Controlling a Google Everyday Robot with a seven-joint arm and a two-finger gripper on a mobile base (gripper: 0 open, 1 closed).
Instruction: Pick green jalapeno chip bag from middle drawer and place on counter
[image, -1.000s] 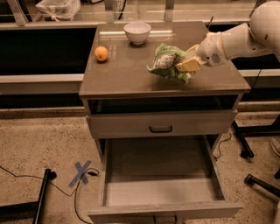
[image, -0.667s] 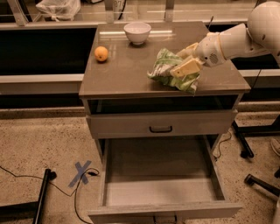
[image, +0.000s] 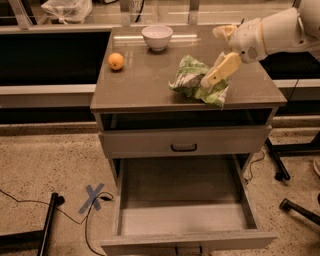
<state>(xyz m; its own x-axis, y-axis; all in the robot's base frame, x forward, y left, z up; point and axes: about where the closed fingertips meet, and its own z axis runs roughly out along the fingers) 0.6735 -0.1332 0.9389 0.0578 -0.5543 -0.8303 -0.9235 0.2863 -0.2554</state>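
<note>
The green jalapeno chip bag (image: 192, 80) lies crumpled on the right half of the counter (image: 145, 85). My gripper (image: 213, 56) is just right of and above the bag, its fingers spread wide. The lower finger (image: 222, 67) slants down over the bag's right side and the upper finger (image: 223, 32) points away from it. Nothing is held between them. The middle drawer (image: 182, 220) is pulled fully out below the counter, and its pale floor is bare.
An orange (image: 115, 61) and a white bowl (image: 157, 37) sit on the counter's back left. A shut drawer front with a black loop handle (image: 183, 147) is above the open drawer. A blue tape cross (image: 94, 196), cables and stand legs lie on the floor.
The gripper has opened and let go of the bag, and its upper finger has swung up and away. The bag has settled flat on the counter.
</note>
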